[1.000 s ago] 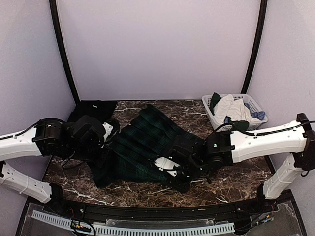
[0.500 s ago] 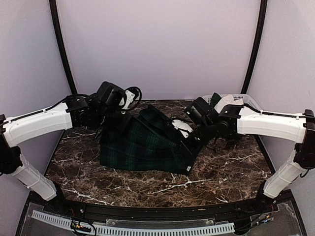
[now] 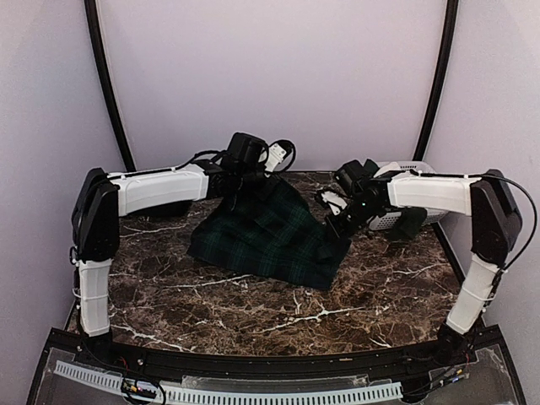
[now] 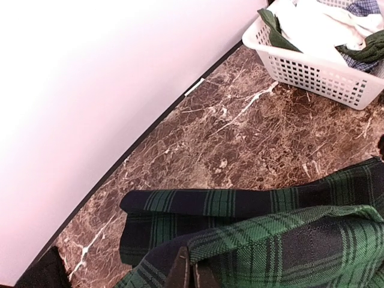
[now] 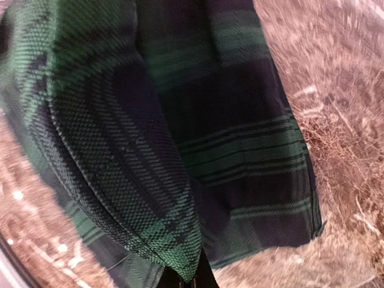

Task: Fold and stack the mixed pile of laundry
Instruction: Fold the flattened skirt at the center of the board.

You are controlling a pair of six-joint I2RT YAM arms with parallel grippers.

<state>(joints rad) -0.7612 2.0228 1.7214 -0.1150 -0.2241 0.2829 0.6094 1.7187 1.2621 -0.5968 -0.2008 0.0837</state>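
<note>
The green-and-navy tartan skirt [image 3: 266, 240] lies folded over itself at the table's middle back. My left gripper [image 3: 245, 181] is shut on the skirt's back part, near the middle; in the left wrist view its fingertips [image 4: 191, 273] pinch the tartan fold [image 4: 282, 240]. My right gripper [image 3: 337, 221] is shut on the skirt's right edge; in the right wrist view the tartan [image 5: 150, 150] drapes over the closed fingers [image 5: 186, 279]. More garments, white, green and bluish, sit in the white basket [image 4: 318, 75]. A black cloth piece [image 4: 42, 273] shows at the left wrist view's bottom corner.
The white slatted basket [image 3: 396, 221] stands at the back right, mostly hidden behind my right arm. The brown marble table [image 3: 253, 312] is bounded by grey walls behind and at both sides.
Both grippers have carried the skirt's near edge up and toward the back of the table, folding it over itself. The skirt now covers a smaller, more compact area.
</note>
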